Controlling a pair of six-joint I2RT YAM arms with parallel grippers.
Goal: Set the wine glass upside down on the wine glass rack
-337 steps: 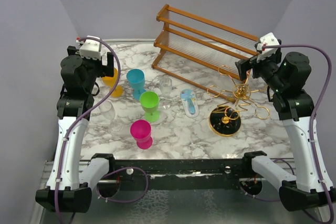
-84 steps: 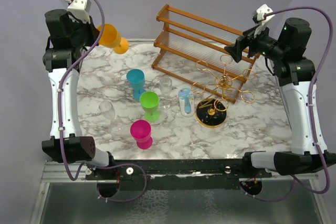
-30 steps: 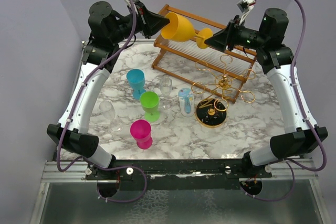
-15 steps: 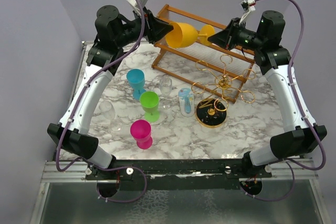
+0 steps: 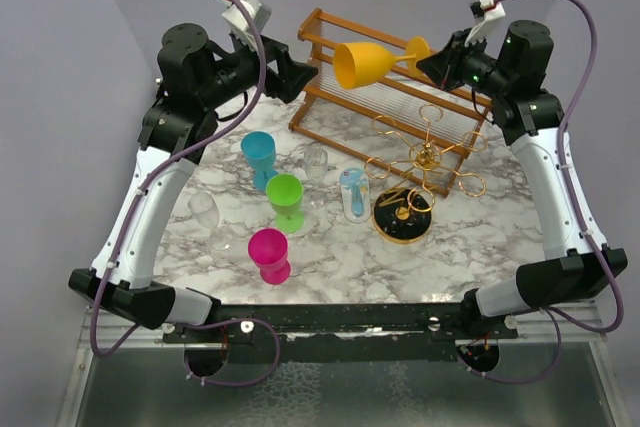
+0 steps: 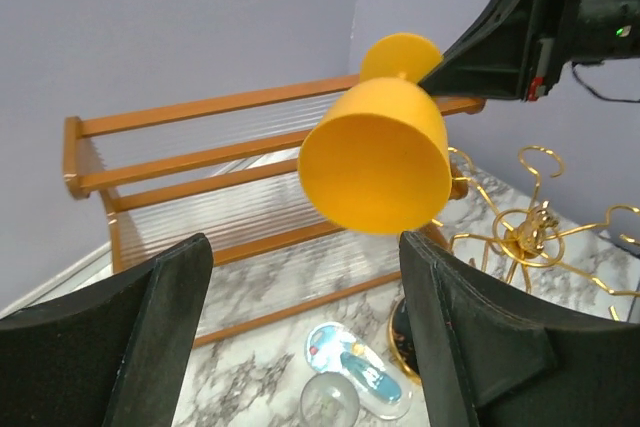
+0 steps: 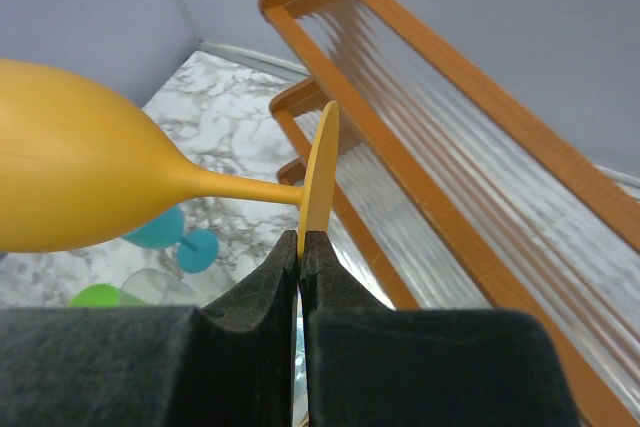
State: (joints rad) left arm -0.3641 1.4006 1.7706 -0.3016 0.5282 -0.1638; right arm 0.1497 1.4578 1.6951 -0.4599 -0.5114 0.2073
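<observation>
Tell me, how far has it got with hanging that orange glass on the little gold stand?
Done: the orange wine glass is off the table, pinched by its foot in the right end effector; the left end effector is open and clear of it. In hand: the glass lies sideways in the air. Left: tip it bowl-down and hang it on the gold wire rack, which holds nothing yet.

1. The black right gripper [image 7: 300, 250] pinches the disc foot of a yellow-orange plastic wine glass [image 7: 70, 172], stem horizontal, bowl leftward.
2. A brown wooden slatted rack [image 7: 470, 97] stands behind on white marble tabletop [image 7: 225, 107].
</observation>
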